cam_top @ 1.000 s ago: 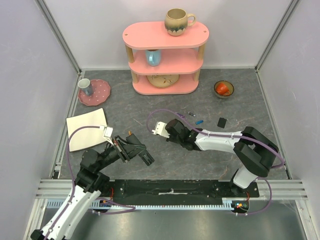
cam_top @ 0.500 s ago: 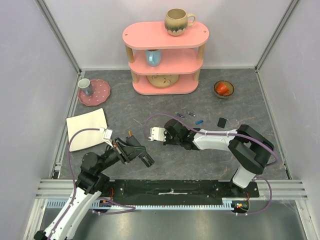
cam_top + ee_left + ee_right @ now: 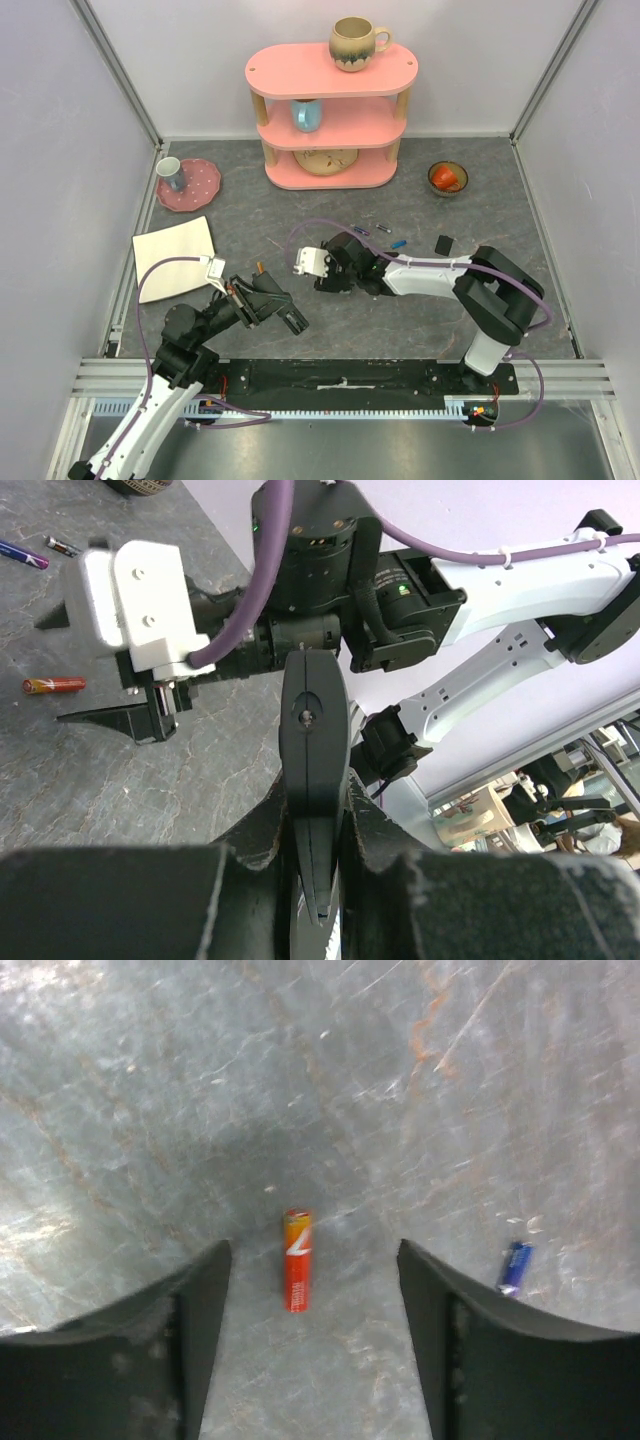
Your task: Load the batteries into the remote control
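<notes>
My left gripper [image 3: 275,305] is shut on the remote control [image 3: 313,750], a slim black bar held edge-up between the pads and lifted off the table; the top view shows the remote control [image 3: 291,318] near the front left. My right gripper [image 3: 313,1260] is open and points down, its fingers on either side of a red-orange battery [image 3: 297,1260] lying on the grey table, not touching it. That battery [image 3: 55,684] also shows beside the right gripper [image 3: 85,675] in the left wrist view. A blue battery [image 3: 514,1267] lies just right of the right finger. More batteries [image 3: 383,228] lie behind the right gripper [image 3: 328,280].
A small black square piece [image 3: 444,244] lies right of the batteries. A pink three-level shelf [image 3: 330,75] with mugs stands at the back. A pink plate [image 3: 200,185] with a cup, a white sheet [image 3: 175,258] and a bowl [image 3: 447,178] sit around the edges.
My right gripper has shifted left toward the left arm and its jaws have opened. The left gripper and the remote control have barely moved.
</notes>
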Robot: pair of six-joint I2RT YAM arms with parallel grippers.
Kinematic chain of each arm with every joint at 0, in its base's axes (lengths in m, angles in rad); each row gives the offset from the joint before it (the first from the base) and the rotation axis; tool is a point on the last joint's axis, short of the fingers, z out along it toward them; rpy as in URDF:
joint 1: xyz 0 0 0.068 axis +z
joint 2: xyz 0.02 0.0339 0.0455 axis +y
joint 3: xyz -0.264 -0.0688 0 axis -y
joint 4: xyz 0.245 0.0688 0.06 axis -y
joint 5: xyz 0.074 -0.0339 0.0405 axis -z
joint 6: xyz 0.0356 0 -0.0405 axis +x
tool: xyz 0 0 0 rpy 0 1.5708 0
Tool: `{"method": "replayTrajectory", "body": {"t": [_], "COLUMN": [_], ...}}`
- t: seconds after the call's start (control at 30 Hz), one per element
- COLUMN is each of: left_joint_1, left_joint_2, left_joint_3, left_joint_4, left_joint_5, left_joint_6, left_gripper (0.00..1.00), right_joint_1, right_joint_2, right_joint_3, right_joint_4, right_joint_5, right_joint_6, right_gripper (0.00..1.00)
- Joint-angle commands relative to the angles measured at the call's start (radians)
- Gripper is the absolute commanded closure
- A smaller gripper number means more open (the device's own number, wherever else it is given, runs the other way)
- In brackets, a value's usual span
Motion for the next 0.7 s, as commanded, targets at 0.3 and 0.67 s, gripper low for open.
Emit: {"method": "replayTrajectory", "body": {"t": [0.3,0.67], "left_joint_1": [0.003,0.003], "left_joint_2": [-0.02,-0.045], "left_joint_3": [0.034,0.027], "left_joint_4": [-0.005,-0.036], "left_joint_5": [-0.006,-0.028], "left_joint_6": [0.005,-0.012], "left_gripper": [0.98,0.98], "right_joint_1": [-0.003,-0.017], "right_joint_2": [-0.223,-0.173], "right_joint_3": [-0.023,0.037], "right_joint_4": [0.185,-0.102], "right_joint_5": [0.329,0.373], "right_joint_6": [0.655,1.324], "right_gripper": [0.03,0.09]}}
